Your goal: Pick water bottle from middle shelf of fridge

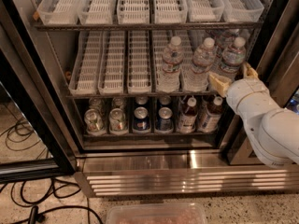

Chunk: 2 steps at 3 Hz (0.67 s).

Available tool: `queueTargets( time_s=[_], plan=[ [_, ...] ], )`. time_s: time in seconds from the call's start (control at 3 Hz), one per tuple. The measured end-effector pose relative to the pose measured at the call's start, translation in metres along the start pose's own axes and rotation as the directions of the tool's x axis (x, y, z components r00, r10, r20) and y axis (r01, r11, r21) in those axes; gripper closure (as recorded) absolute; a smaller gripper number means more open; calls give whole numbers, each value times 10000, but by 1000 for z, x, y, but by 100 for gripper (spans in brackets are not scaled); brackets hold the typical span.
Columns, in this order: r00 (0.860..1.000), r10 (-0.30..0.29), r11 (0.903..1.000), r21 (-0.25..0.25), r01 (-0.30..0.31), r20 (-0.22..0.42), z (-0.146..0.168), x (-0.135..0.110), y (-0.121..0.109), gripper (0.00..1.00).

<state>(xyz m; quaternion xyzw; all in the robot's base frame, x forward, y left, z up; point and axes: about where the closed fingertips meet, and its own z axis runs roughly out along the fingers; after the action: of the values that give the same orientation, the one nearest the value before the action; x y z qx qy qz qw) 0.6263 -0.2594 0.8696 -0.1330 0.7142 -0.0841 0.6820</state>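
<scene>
The fridge [187,161] stands open, and its middle shelf [112,76] crosses the view a little above the centre. The white trays of this shelf are bare on the 9 o'clock side. On the 3 o'clock side three clear bottles stand upright in a row. The water bottle [232,55] nearest to the gripper is the last one of the row, toward 2 o'clock. Its two neighbours [171,64] [202,65] stand just beside it, toward the centre.

The gripper [233,77] is at 3 o'clock, at the front edge of the middle shelf, and the white arm [273,132] goes down from it toward 4 o'clock. Its fingers [218,83] are spread apart (they have pale yellow tips). One is on each side of the lower part of the water bottle. I cannot tell if they touch the plastic, and the bottle stands on its tray.

On the rack below, toward 6 o'clock, there are soda cans [140,119] and, next to them, brown drink bottles [188,115]. The top shelf [133,3] at 12 o'clock carries only white trays. On the floor, black cables [28,204] lie at 8 o'clock, and a clear plastic box [156,214] is at 6 o'clock.
</scene>
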Motion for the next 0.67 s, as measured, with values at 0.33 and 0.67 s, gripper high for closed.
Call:
queueTargets(
  time_s=[0.33, 0.67],
  plan=[
    [10000, 11, 9999, 126, -11, 28, 10, 3, -1, 39],
    [10000, 2, 9996, 271, -2, 16, 19, 7, -4, 38]
  ],
)
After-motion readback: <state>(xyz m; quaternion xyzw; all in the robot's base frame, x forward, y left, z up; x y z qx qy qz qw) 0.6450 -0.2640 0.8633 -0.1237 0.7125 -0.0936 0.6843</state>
